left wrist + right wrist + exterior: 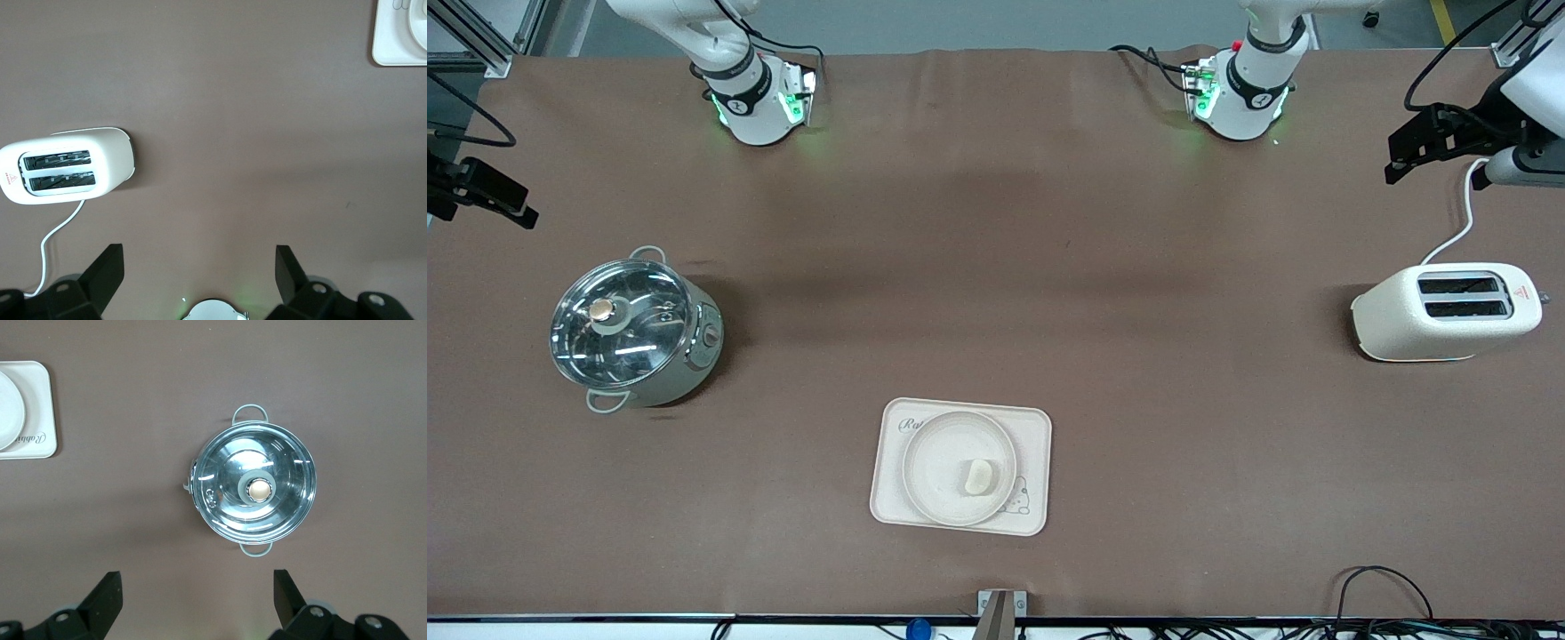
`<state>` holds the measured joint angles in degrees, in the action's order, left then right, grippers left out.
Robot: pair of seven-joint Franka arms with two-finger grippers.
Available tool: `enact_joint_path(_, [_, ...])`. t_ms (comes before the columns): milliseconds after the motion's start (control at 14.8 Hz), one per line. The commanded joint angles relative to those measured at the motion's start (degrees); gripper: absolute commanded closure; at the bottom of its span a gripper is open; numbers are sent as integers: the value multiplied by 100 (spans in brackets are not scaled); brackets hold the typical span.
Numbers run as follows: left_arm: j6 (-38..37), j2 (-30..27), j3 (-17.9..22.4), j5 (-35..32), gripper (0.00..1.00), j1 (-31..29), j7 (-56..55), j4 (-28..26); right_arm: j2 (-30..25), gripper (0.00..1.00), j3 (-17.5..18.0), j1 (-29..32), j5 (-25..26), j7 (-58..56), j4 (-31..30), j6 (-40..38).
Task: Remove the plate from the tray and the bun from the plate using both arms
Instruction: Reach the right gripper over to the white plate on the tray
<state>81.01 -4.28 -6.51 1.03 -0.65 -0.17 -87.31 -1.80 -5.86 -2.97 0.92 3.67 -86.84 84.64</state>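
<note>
The round cream plate [938,453] sits on the rectangular cream tray [1033,427] near the front camera, at the table's middle. The small pale bun [978,476] lies on the plate. My left gripper [1414,147] hangs open and empty high over the left arm's end of the table, above the toaster; its wrist view [198,270] shows wide-apart fingers, with an edge of the plate [419,23] at one corner. My right gripper [503,200] hangs open and empty high over the right arm's end, above the pot; it also shows in its wrist view [197,597], with an edge of the plate [8,410].
A steel pot with a glass lid [631,333] stands toward the right arm's end and shows in the right wrist view [253,487]. A white toaster [1445,311] with a cord stands toward the left arm's end and shows in the left wrist view [67,167]. Brown cloth covers the table.
</note>
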Motion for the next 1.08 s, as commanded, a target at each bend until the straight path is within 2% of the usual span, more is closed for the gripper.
enact_joint_path(0, [-85,32,36,28,0,21,43,117,-13,0,23,-1,84,-50,-17,-17])
enact_joint_path(338, [-85,94,45,20,0,4,52,135,-5,0,32,-27,-30,-24,1,35])
enact_joint_path(474, [-85,94,45,11,0,12,78,135,152,0,32,-290,-564,46,-8,245])
enact_joint_path(677, [-50,94,45,11,0,12,87,126,1090,0,41,-834,-1066,466,-17,1095])
enact_joint_path(1015, [-41,94,45,11,0,4,52,117,2989,0,49,-1635,-1918,1355,193,3528])
